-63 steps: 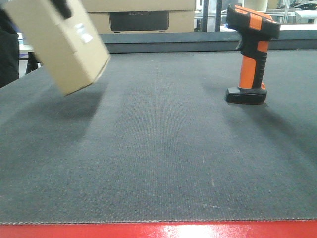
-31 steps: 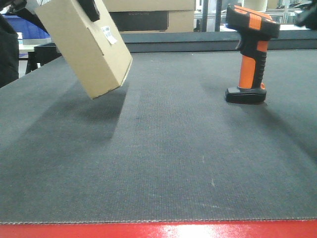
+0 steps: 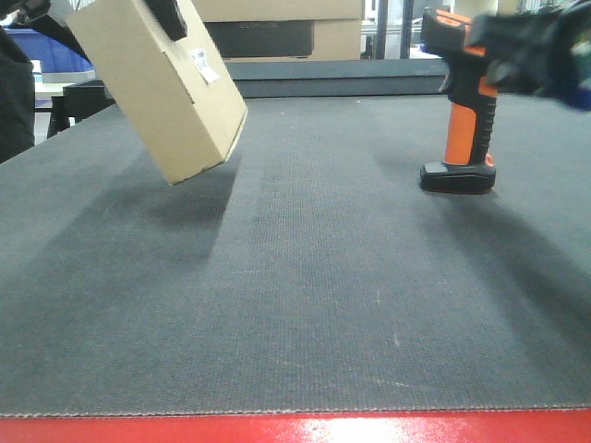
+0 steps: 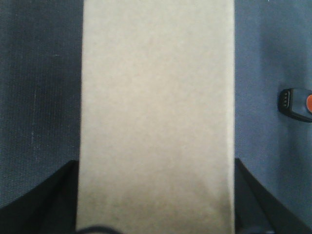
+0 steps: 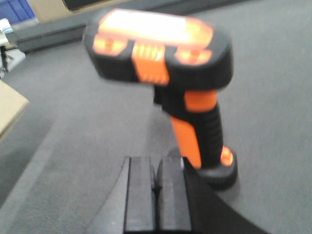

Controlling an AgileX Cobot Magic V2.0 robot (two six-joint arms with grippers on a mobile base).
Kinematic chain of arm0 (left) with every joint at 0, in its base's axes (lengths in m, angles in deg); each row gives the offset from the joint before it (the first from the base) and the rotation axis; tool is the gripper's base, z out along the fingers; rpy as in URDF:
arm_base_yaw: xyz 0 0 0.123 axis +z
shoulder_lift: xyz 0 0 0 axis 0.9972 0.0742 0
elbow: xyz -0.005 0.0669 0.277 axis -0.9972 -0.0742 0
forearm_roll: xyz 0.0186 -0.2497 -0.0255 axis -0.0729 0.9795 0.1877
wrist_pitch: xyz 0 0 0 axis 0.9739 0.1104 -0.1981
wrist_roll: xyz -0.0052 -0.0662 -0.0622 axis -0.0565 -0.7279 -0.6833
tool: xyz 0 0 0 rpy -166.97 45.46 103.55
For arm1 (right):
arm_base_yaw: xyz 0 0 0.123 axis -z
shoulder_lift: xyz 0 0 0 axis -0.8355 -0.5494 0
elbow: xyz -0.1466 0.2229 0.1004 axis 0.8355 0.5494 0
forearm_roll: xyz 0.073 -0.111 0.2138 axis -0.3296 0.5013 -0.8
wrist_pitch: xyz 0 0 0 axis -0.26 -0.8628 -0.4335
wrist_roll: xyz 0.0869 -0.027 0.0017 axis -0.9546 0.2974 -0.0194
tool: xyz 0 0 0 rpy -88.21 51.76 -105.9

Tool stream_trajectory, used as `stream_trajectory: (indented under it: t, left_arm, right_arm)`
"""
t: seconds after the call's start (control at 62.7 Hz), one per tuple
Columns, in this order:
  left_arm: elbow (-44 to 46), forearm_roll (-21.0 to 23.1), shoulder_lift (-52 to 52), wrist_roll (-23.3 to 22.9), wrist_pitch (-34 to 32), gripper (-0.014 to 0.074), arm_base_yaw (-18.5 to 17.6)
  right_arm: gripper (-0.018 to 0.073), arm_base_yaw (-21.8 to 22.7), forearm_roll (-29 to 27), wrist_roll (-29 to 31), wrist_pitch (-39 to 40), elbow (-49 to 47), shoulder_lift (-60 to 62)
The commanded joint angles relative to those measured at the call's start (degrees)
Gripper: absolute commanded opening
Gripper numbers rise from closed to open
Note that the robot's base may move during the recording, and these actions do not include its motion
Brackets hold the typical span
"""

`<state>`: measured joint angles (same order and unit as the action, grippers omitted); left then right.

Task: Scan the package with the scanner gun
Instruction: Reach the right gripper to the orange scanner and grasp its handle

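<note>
Pretty much the whole foreground is a dark grey woven mat (image 3: 295, 305) over the tabletop. There's a glossy red strip (image 3: 295, 429) along the very bottom edge of the front view. At the back the mat stops at a low dark ledge (image 3: 323, 78) that runs across the upper part of the frame. Behind that, upper middle, are some stacked tan cardboard boxes (image 3: 337, 41) with a black panel (image 3: 259, 39) on the front. There's a blue bin (image 3: 28, 48) tucked in the upper left, and a couple of metal posts (image 3: 407, 28) just right of centre up top. The light's soft, so the shadows on the mat are blurry and spill toward the camera.
</note>
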<state>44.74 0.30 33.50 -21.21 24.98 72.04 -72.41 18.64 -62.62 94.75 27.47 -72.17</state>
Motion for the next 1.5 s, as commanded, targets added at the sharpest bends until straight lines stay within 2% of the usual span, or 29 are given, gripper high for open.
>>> stream_trajectory:
  t: [0.0,0.064,0.128,0.335,0.91,0.958,1.053,1.117,1.277,1.325,1.484]
  left_arm:
    - [0.4,0.19,-0.21,-0.28,-0.88,-0.0111,-0.2]
    - [0.4,0.19,-0.21,-0.28,-0.88,-0.0111,-0.2]
    - [0.4,0.19,-0.21,-0.28,-0.88,-0.0111,-0.2]
    - [0.4,0.19,-0.21,-0.28,-2.02,-0.0111,-0.2]
    - [0.4,-1.14,-0.21,-0.28,-2.57,-0.0111,-0.2]
    - [0.4,-1.14,-0.21,-0.28,-2.57,-0.0111,-0.2]
    - [0.4,-1.11,-0.21,-0.17,-2.57,-0.0111,-0.2]
    - [0.4,-1.11,-0.21,-0.17,-2.57,-0.0111,-0.2]
    - [0.4,-1.11,-0.21,-0.17,-2.57,-0.0111,-0.2]
    - [0.4,-1.11,-0.21,-0.17,-2.57,-0.0111,-0.2]
    - [0.4,-1.11,-0.21,-0.17,-2.57,-0.0111,-0.2]
  right_arm:
    - [-0.0157,-3.71,-12.15,9.15,5.83,-1.14,-1.94]
    - [-0.0157,-6.02,-17.92,14.49,9.49,-1.99,-3.47]
    - [-0.0157,-7.95,-20.11,16.33,12.52,-2.82,-5.1]
    - [-0.0162,-8.24,-19.99,16.33,17.26,-3.96,-9.86]
    - [-0.0162,-8.24,-19.99,16.33,16.64,-9.61,-13.93]
    - [-0.0113,-8.24,-20.11,16.33,16.07,-9.89,-13.93]
    - [0.0088,-8.24,-20.11,16.33,14.85,-9.89,-13.93]
    - [0.0267,-8.24,-20.11,16.22,14.6,-9.89,-14.07]
    - [0.0526,-8.24,-20.11,16.22,18.27,-10.65,-15.97]
    - [0.0566,-8.24,-20.22,16.22,19.94,-10.88,-17.03]
    - [0.056,-8.24,-23.56,16.22,23.32,-12.87,-20.8]
